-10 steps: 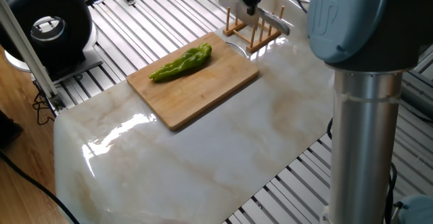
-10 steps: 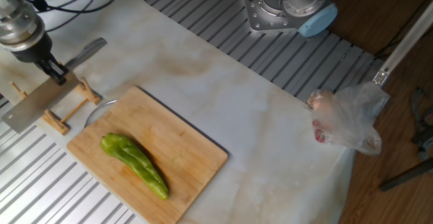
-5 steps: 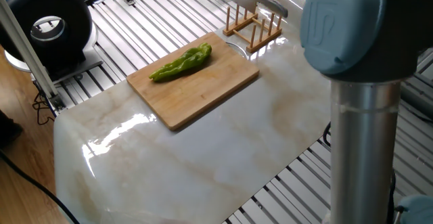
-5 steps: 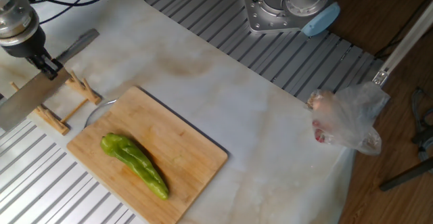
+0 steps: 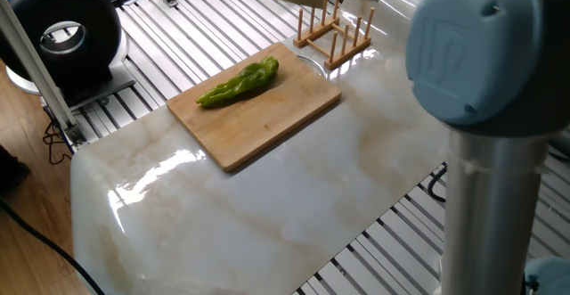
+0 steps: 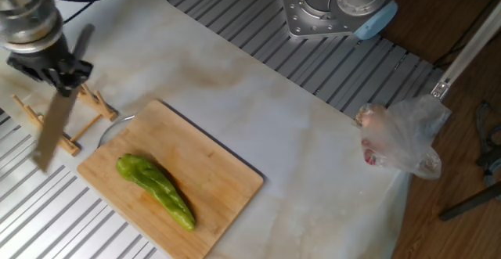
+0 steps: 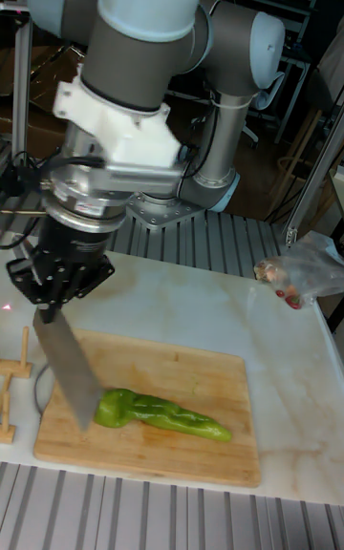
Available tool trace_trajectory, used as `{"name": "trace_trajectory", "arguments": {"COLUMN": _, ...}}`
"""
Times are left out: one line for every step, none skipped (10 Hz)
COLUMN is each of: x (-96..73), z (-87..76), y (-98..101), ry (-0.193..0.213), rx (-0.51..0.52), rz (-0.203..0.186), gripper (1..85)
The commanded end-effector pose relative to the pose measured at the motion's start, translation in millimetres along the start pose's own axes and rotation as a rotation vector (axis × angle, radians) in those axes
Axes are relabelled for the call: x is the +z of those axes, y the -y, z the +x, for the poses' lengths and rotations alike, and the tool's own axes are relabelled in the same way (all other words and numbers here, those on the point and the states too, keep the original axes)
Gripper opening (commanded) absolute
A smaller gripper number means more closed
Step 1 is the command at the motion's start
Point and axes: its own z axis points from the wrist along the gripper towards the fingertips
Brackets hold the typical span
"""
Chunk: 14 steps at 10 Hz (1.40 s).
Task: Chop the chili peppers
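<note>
Nearest in the tall fixed view was the cutting board on the marble table, set flat so I had a firm chopping surface. The chili pepper lay whole on it, not yet cut, near the board's middle in that view. Its long axis ran roughly along the board's length; stem end fat at left, tapered tip pointing right and slightly toward the camera. In the other fixed view the pepper ran diagonally, tip toward the lower right.

Beside the board, my gripper was clamped on the handle of a knife, blade hanging down and a bit tilted, tip by the wooden rack, probably so it could come down across the pepper's long axis. Contact with pepper: none.

Farther back stood the wooden rack, beside the board's far corner, likely the knife's holder. A plastic bag sat at the table's far right edge.
</note>
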Motion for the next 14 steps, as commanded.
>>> {"name": "trace_trajectory", "arguments": {"x": -5.9, "z": 8.9, "y": -12.9, "ry": -0.043, "rx": -0.334, "rz": 0.022, "gripper": 1.3}}
{"name": "trace_trajectory", "arguments": {"x": -5.8, "z": 10.8, "y": -23.7, "ry": -0.045, "rx": -0.390, "rz": -0.010, "gripper": 1.3}}
{"name": "trace_trajectory", "arguments": {"x": -6.4, "z": 12.7, "y": -24.5, "ry": -0.047, "rx": -0.404, "rz": -0.008, "gripper": 1.3}}
{"name": "trace_trajectory", "arguments": {"x": -7.8, "z": 15.6, "y": -25.8, "ry": -0.045, "rx": -0.412, "rz": -0.008, "gripper": 1.3}}
{"name": "trace_trajectory", "arguments": {"x": -8.8, "z": 16.7, "y": -27.7, "ry": -0.037, "rx": -0.418, "rz": -0.011, "gripper": 1.3}}
{"name": "trace_trajectory", "arguments": {"x": -9.3, "z": 15.5, "y": -27.2, "ry": -0.027, "rx": -0.424, "rz": -0.005, "gripper": 1.3}}
{"name": "trace_trajectory", "arguments": {"x": -8.8, "z": 12.3, "y": -29.3, "ry": -0.004, "rx": -0.377, "rz": -0.013, "gripper": 1.3}}
{"name": "trace_trajectory", "arguments": {"x": -6.9, "z": 9.5, "y": -32.7, "ry": 0.015, "rx": -0.293, "rz": -0.038, "gripper": 1.3}}
{"name": "trace_trajectory", "arguments": {"x": -4.5, "z": -4.5, "y": -38.6, "ry": 0.073, "rx": -0.129, "rz": -0.089, "gripper": 1.3}}
{"name": "trace_trajectory", "arguments": {"x": -3.8, "z": -21.7, "y": -47.4, "ry": 0.133, "rx": 0.070, "rz": -0.173, "gripper": 1.3}}
{"name": "trace_trajectory", "arguments": {"x": -6.4, "z": -29.1, "y": -56.2, "ry": 0.141, "rx": 0.204, "rz": -0.257, "gripper": 1.3}}
{"name": "trace_trajectory", "arguments": {"x": -4.4, "z": -31.2, "y": -49.1, "ry": 0.128, "rx": 0.281, "rz": -0.278, "gripper": 1.3}}
{"name": "trace_trajectory", "arguments": {"x": 0.3, "z": -40.0, "y": -42.7, "ry": 0.119, "rx": 0.399, "rz": -0.278, "gripper": 1.3}}
{"name": "trace_trajectory", "arguments": {"x": 5.2, "z": -45.1, "y": -34.4, "ry": 0.102, "rx": 0.484, "rz": -0.244, "gripper": 1.3}}
